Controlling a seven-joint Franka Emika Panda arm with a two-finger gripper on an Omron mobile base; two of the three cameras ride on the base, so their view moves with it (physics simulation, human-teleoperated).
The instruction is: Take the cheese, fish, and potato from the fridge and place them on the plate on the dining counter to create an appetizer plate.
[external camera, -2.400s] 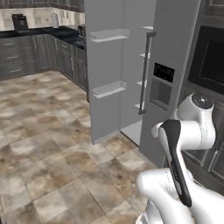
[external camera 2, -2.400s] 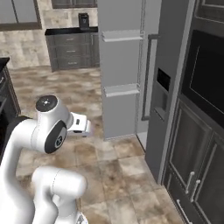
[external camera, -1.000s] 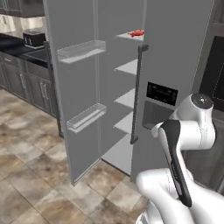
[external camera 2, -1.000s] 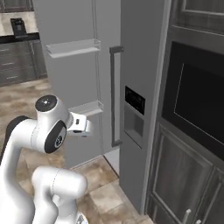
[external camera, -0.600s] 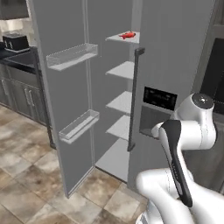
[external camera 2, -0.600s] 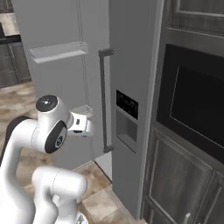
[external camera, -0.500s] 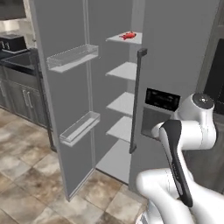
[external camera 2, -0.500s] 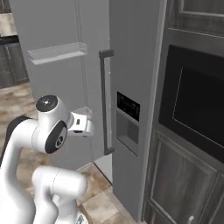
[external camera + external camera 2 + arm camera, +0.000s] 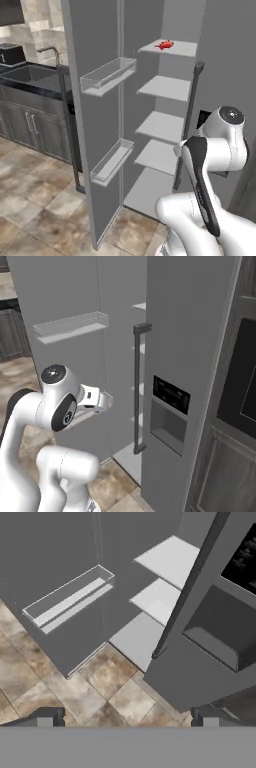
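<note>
On my left the fridge (image 9: 100, 125) door stands swung open, two clear door bins (image 9: 107, 75) on its inner face. Right of it I see the pale shelves (image 9: 165, 87); the fish (image 9: 164, 45) lies on the top one, far back and high. I think that shelf holds nothing else, though it's small from here. My gripper (image 9: 127, 716) is spread fully and holds nothing, aimed at the floor tiles (image 9: 100, 682) near the fridge base.

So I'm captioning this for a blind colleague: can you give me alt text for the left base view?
The fridge stands with its left door swung open, and a small red fish lies on its top shelf; the shelves below look bare. The robot's white arm rises at lower right, and a dark sink counter sits at left.
</note>
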